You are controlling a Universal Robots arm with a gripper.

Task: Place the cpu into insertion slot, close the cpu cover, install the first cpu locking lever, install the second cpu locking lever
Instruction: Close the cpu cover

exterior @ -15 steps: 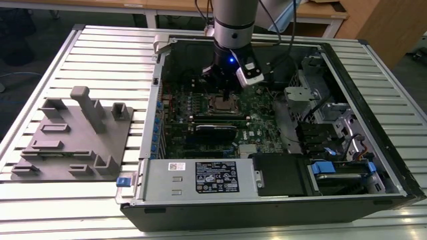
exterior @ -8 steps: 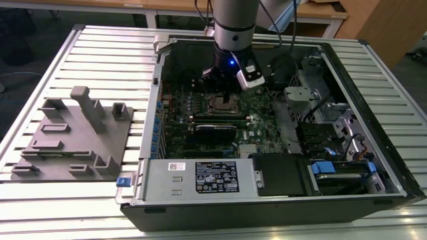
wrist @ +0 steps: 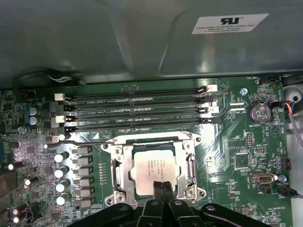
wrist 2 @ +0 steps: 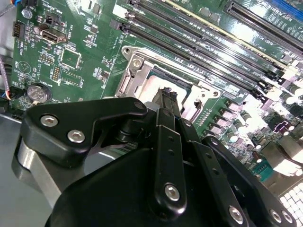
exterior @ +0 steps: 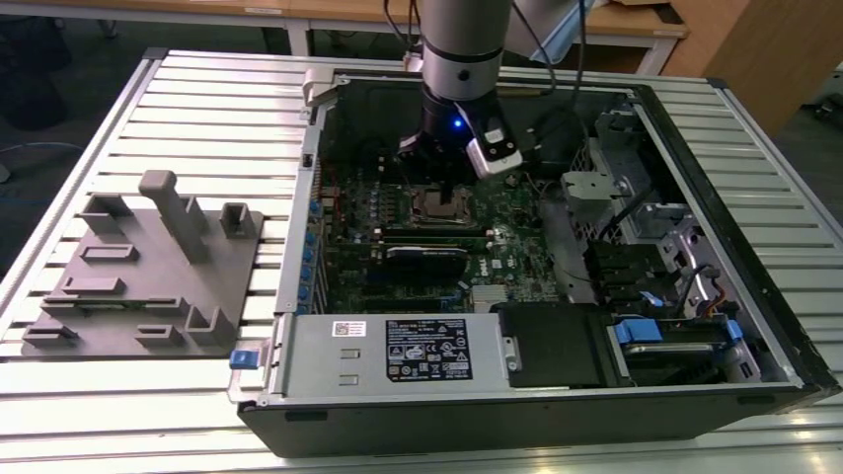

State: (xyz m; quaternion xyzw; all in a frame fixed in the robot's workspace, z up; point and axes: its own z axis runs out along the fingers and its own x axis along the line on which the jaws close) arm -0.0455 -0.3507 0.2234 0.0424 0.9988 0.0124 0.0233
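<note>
The cpu (wrist: 152,170) lies flat in the insertion slot (wrist: 110,197) on the green board, its pale metal top showing. The silver cpu cover (wrist: 191,166) lies down around it as a frame. A thin metal lever (wrist: 151,138) runs along the socket's far edge. My gripper (wrist: 163,187) is shut with nothing between its fingers, and its tips sit at the chip's near edge. In the second wrist view the closed fingertips (wrist 2: 166,94) stand over the pale cpu (wrist 2: 150,87). In the exterior view the gripper (exterior: 435,178) hangs just above the socket (exterior: 441,206).
Several long black memory slots (wrist: 137,111) run beside the socket. The open computer case (exterior: 685,148) walls the board in, with a power supply (exterior: 395,351) at the front and a black card (exterior: 424,255). A grey fixture block (exterior: 145,267) stands on the exterior view's left.
</note>
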